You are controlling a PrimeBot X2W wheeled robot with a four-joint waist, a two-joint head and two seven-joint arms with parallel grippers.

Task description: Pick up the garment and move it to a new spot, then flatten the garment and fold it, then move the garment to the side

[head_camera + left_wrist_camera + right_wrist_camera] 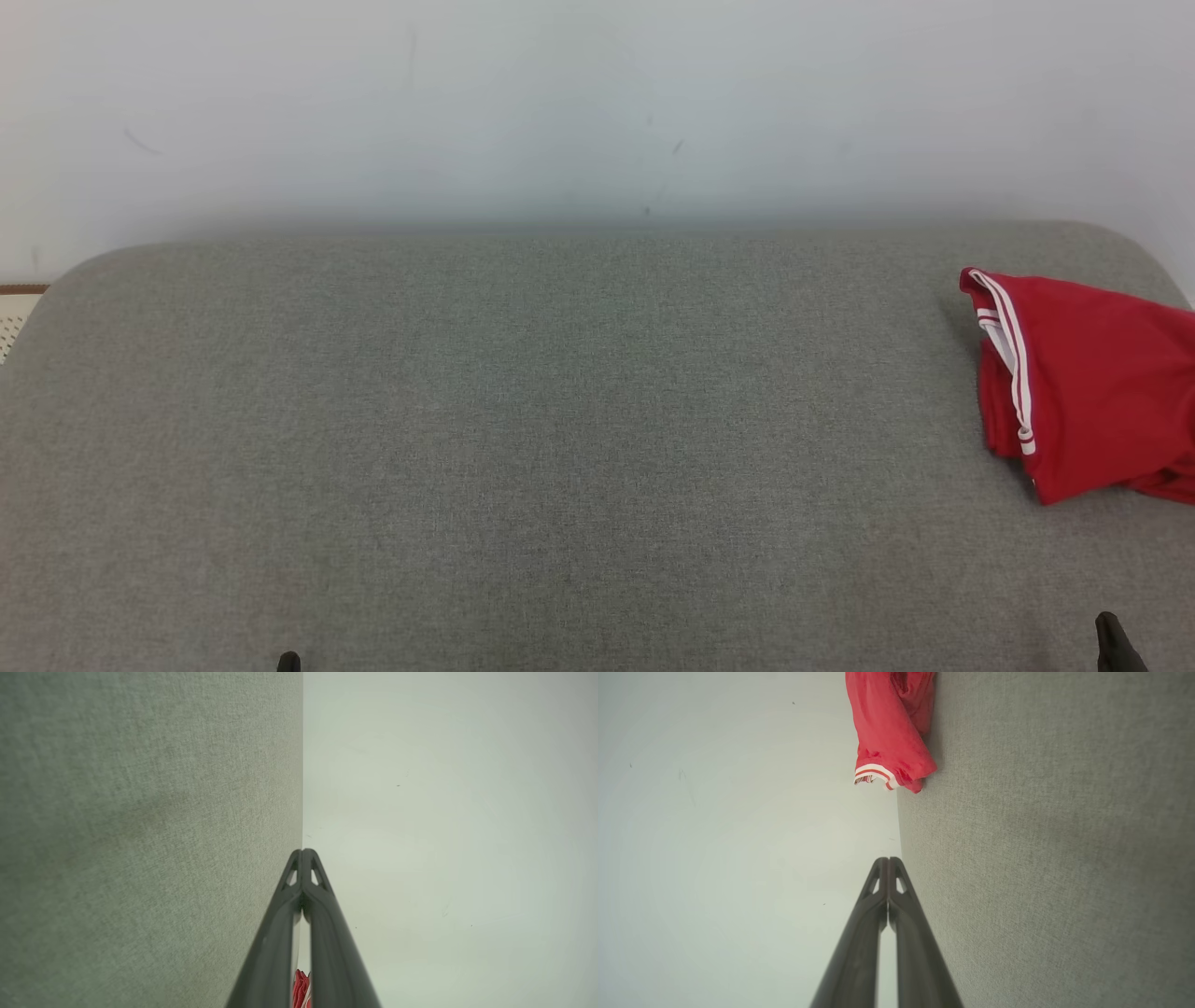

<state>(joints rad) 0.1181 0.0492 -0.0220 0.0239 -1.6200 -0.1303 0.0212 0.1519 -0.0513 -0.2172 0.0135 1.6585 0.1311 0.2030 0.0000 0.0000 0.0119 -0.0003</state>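
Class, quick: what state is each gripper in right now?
Left gripper: closed, holding nothing.
Right gripper: closed, holding nothing.

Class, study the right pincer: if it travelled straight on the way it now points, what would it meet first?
Probably the far part of the grey surface or the pale wall behind it; the shut right pincer aims past the red garment over the grey surface, though height is unclear.
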